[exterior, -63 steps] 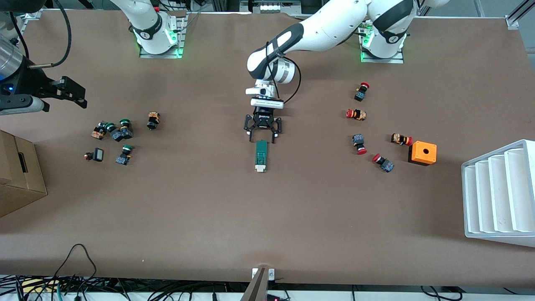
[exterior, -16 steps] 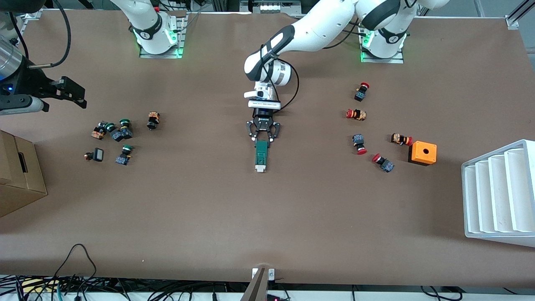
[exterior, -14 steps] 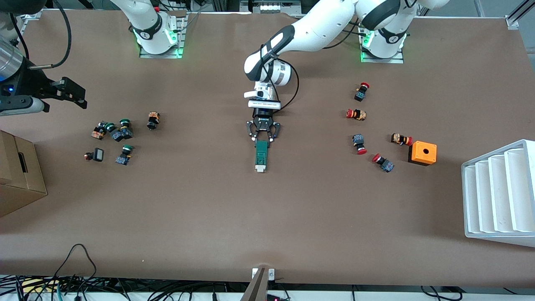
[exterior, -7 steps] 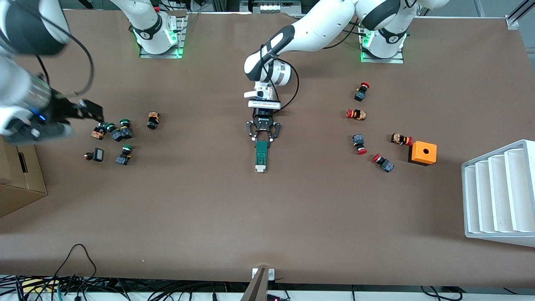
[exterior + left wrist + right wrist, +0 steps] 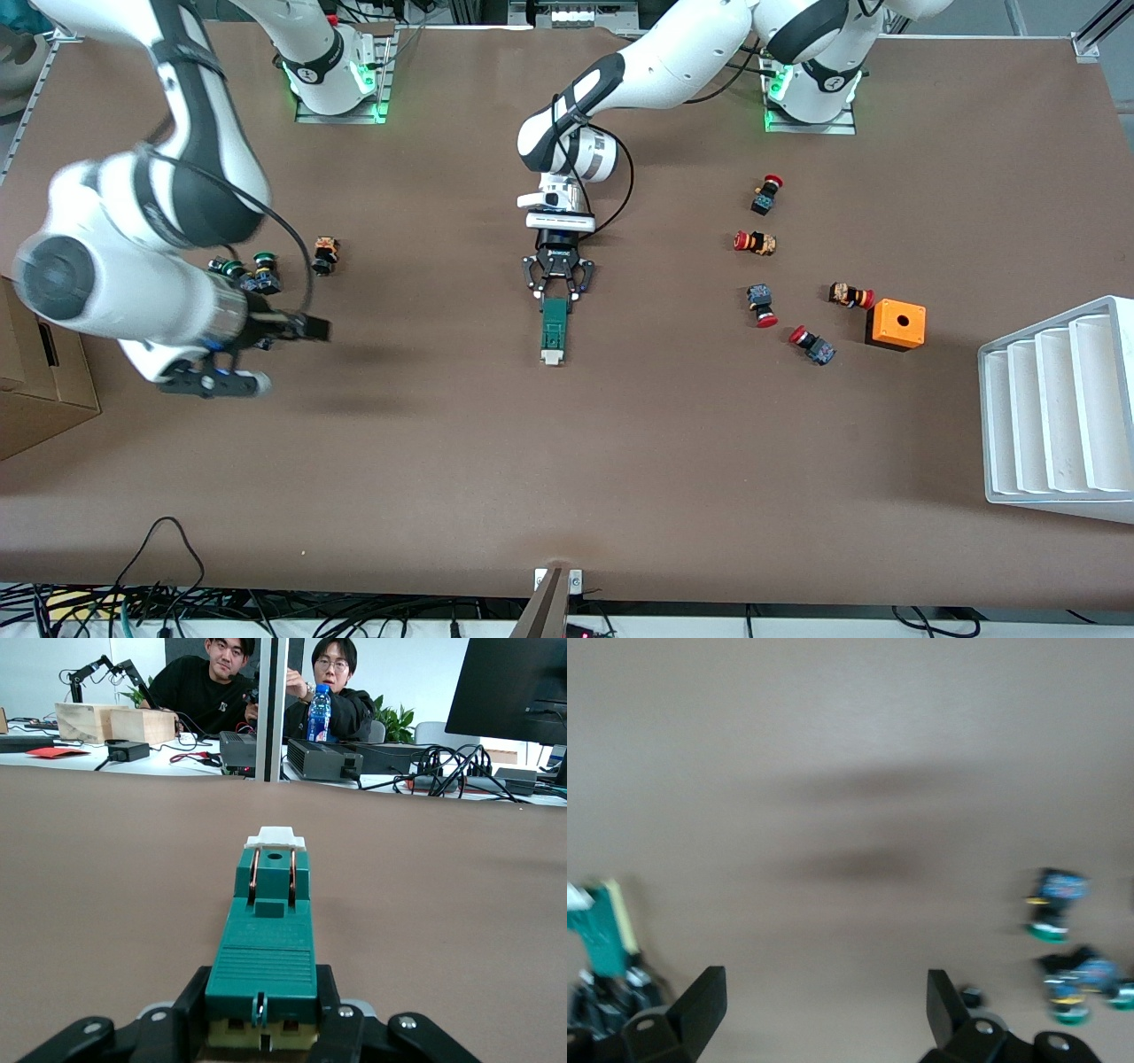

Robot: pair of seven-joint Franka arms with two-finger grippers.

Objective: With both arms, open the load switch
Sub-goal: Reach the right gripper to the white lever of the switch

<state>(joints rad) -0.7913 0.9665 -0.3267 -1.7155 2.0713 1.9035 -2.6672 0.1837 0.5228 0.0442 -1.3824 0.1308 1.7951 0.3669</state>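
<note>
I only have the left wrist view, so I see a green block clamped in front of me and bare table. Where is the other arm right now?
Observer: The right end effector hangs over the table by the green-capped push buttons, toward the right arm's end.
Operator: Is it holding anything?
Observer: No, its fingers stand wide apart with nothing between them.
Operator: What lies toward the left arm's end?
Observer: Red-capped push buttons and an orange box with a hole.
Operator: And my grip?
Observer: The left end effector is shut on the load switch, at the end away from its white piece.
</note>
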